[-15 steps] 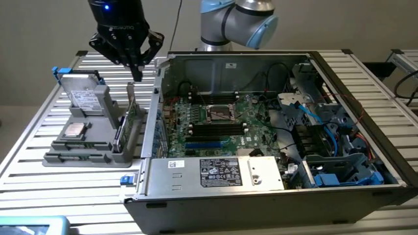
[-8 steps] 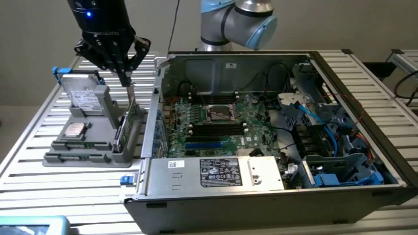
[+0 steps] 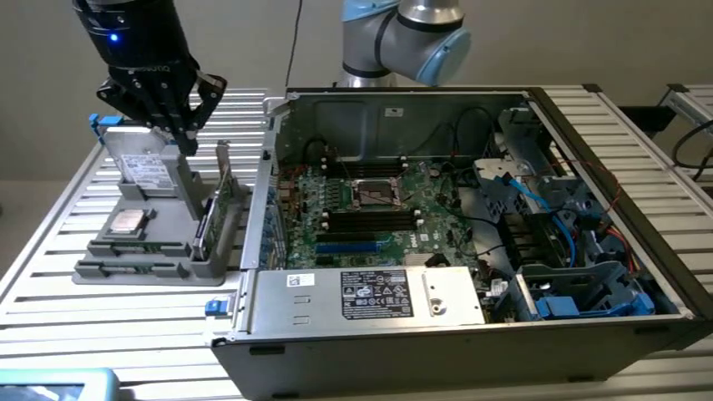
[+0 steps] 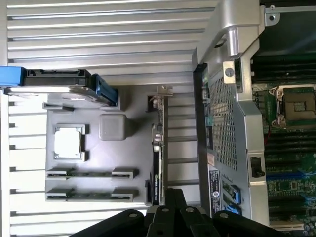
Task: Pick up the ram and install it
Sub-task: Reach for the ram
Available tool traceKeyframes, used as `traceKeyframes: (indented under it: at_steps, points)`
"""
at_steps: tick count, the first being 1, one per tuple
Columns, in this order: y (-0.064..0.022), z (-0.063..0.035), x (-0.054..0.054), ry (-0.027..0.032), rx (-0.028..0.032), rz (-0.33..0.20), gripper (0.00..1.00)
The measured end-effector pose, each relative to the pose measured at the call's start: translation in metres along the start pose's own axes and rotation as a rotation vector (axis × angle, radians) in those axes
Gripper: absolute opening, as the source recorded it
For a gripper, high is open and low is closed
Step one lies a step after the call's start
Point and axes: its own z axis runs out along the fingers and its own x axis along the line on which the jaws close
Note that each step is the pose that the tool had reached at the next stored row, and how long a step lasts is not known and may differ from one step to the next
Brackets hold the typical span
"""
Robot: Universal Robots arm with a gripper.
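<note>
My black gripper (image 3: 184, 140) hangs shut and empty above the back of a grey parts holder (image 3: 167, 276) on the exterior view's left. Its fingertips (image 4: 173, 197) meet over the holder's edge next to the upright green expansion card (image 4: 157, 158). Two thin dark-green ram sticks (image 4: 91, 173) (image 4: 91, 194) stand edge-on in the holder's two slots, between grey end clips, apart from the gripper. The open computer case (image 3: 468, 334) lies to the exterior view's right, with the motherboard's long black memory slots (image 3: 362, 219) beside the processor socket (image 3: 376, 194).
The holder also carries an upright hard drive with blue rails (image 3: 145, 163), a processor chip (image 3: 128, 222) and a grey block (image 4: 112, 127). The case's metal side wall (image 4: 232, 123) rises between holder and motherboard. Cables and a blue drive cage (image 3: 579, 296) crowd the case's right.
</note>
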Motion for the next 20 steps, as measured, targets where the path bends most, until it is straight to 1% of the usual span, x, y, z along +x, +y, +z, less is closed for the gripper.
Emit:
traceKeyframes:
  at_steps: [6,11,20]
  points:
    - [-0.0026,0.0083,0.026,0.0010,0.0000,0.000,0.11]
    - [-0.0044,0.0153,0.044,0.0039,0.0004,0.000,0.11]
    - [-0.0075,0.0271,0.074,0.0109,0.0017,0.000,0.11]
